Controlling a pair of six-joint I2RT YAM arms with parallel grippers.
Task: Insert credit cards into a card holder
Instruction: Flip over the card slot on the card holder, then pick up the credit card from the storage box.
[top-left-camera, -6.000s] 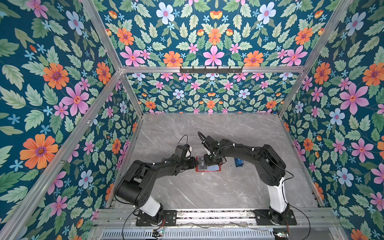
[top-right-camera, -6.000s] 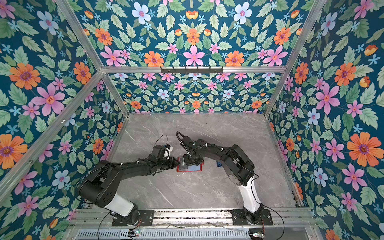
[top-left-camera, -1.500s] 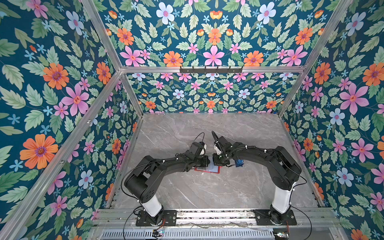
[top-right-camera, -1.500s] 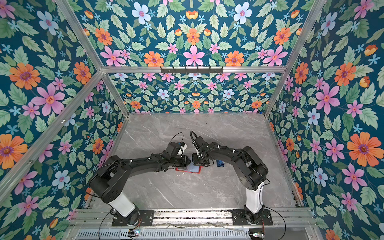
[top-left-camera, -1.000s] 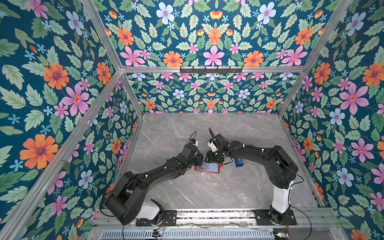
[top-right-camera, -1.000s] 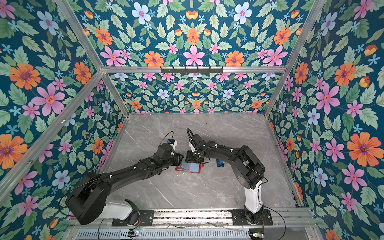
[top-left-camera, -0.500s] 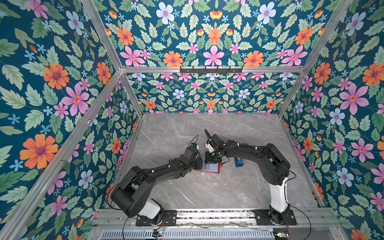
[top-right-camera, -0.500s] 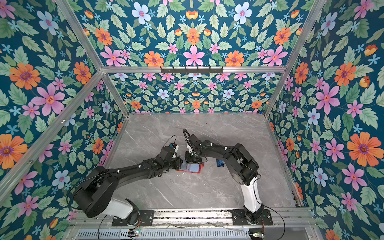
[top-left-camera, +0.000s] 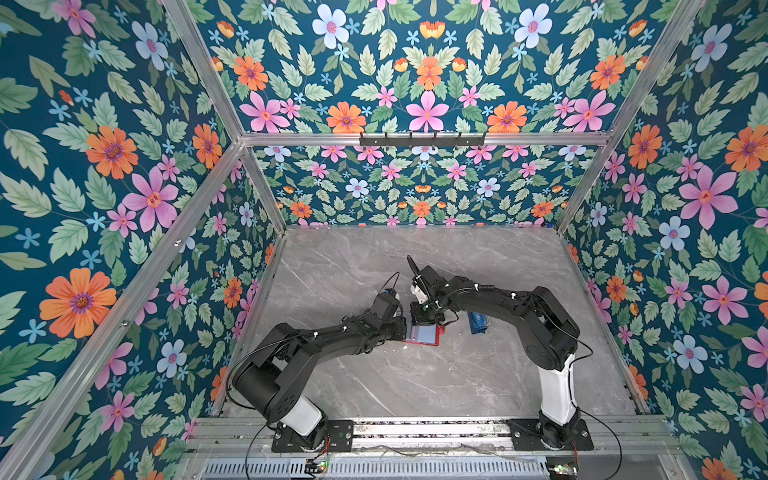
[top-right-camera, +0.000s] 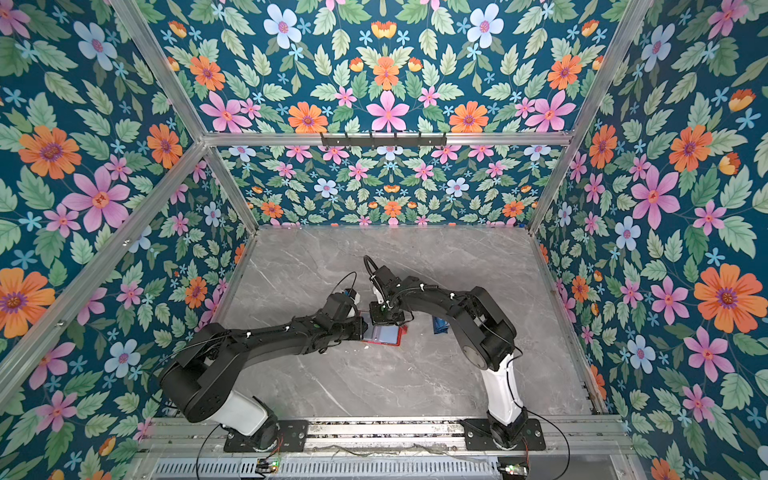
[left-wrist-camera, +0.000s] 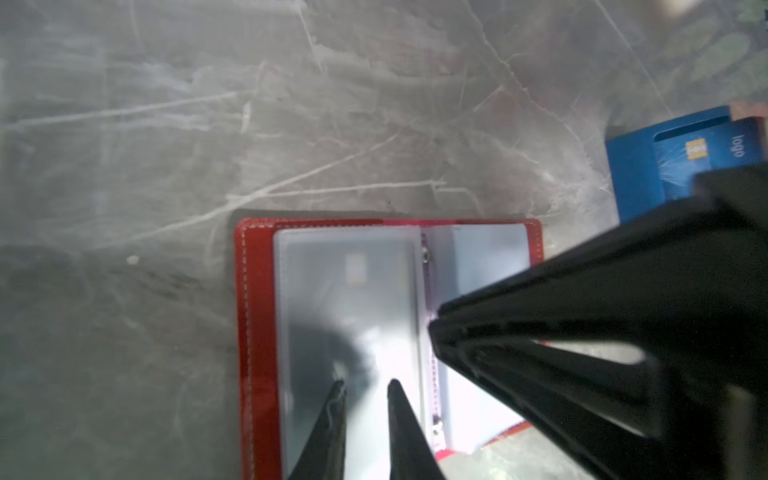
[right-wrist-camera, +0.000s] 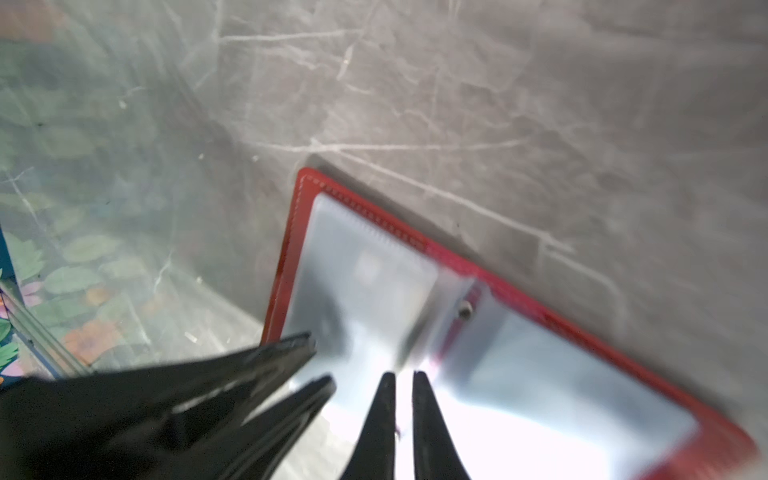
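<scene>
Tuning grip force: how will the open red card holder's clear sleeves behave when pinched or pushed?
The clear sleeves look thin and glossy: probably floppy, slippery to pinch. The card holder lies open and flat on the smooth table, so a push likely slides it whole.

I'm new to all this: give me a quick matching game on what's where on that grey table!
1 red leather-look card holder
2 blue chip card
3 black left tool

A in the small blue tray
B tips over a clear plastic sleeve
C lying open on the grey marble table

Pairs: 1-C, 2-A, 3-B.
</scene>
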